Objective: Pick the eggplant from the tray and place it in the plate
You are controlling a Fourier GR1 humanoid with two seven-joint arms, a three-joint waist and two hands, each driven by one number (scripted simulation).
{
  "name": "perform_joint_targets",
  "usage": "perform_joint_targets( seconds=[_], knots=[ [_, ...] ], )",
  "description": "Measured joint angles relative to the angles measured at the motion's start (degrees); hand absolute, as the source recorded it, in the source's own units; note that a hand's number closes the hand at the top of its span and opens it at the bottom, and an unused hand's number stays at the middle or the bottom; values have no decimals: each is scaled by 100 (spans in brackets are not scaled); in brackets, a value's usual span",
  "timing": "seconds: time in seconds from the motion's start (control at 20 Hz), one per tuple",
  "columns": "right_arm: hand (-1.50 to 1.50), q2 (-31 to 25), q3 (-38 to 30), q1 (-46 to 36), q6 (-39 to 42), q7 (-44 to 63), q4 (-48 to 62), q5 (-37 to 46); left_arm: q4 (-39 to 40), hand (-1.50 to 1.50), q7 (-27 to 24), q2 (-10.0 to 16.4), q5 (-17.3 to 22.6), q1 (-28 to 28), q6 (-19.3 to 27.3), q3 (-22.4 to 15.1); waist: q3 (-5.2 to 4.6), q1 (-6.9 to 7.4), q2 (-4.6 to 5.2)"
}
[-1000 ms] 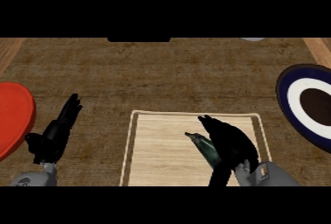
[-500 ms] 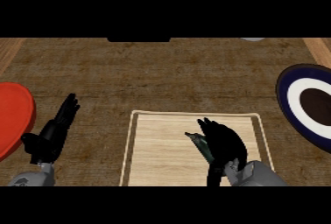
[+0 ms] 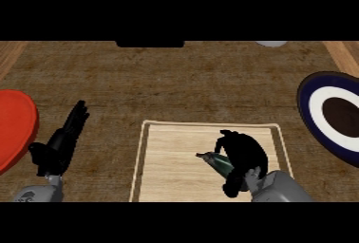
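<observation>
Lying in the tray point(image 3: 163, 142), eggplant point(image 3: 218, 163) within curled right robot hand point(image 3: 243, 152)

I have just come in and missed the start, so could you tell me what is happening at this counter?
The robot's right hand is over the wooden tray, its fingers curled round the dark eggplant, whose stem end pokes out to the left. The eggplant is not yet in the blue-rimmed plate at the right edge. The left hand rests open beside the tray, near a red plate.
</observation>
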Motion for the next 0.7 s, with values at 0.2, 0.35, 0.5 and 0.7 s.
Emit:
perform_joint_targets(
  seconds=[0.2,0.35,0.5,0.7],
  knots=[
    [150,4,-117,-27,-10,-332,88,208,-203,0,99,5,-4,126,-72,13,-5,2,-7],
    [150,-192,-164,182,-296,-695,-113,509,-201,0,116,21,18,117,-130,85,13,-25,8],
    [150,-917,-834,720,-927,-1066,-338,586,-186,0,96,56,67,247,-64,230,57,-331,-12],
    [150,-1600,-2102,1203,-1822,-1396,-269,478,-153,0,79,114,118,462,60,441,120,-843,-77]
  ],
)
